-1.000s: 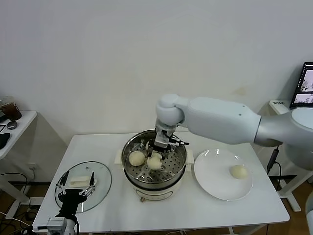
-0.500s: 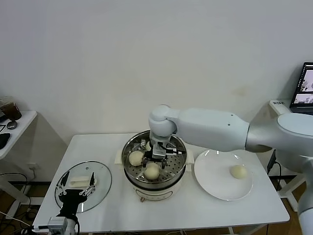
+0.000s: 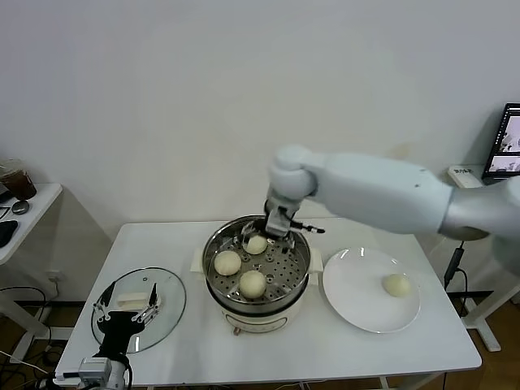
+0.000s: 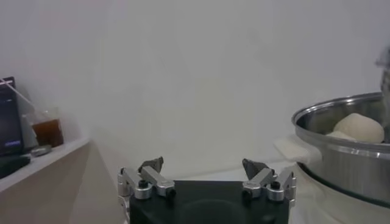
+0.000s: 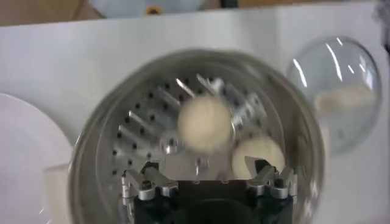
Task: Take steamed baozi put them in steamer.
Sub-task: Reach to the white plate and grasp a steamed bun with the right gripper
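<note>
The steamer (image 3: 306,265) stands mid-table and holds three baozi: one at the left (image 3: 227,262), one at the front (image 3: 253,283), one at the back (image 3: 257,244). A fourth baozi (image 3: 396,284) lies on the white plate (image 3: 357,286). My right gripper (image 3: 281,224) is open and empty above the steamer's back rim. In the right wrist view the gripper (image 5: 204,170) hovers over the perforated tray (image 5: 137,131), with two baozi (image 5: 204,123) (image 5: 259,152) below it. My left gripper (image 3: 127,311) is parked open at the table's front left, also seen in its wrist view (image 4: 204,165).
A round glass lid (image 3: 166,301) with a white handle lies under the left gripper. The left wrist view shows the steamer's wall (image 4: 341,164) with a baozi (image 4: 359,128) above the rim. A side table (image 3: 28,203) stands far left.
My right gripper let go of a baozi at the front of the tray, then rose and drew back to the steamer's rear rim. The left arm has not moved.
</note>
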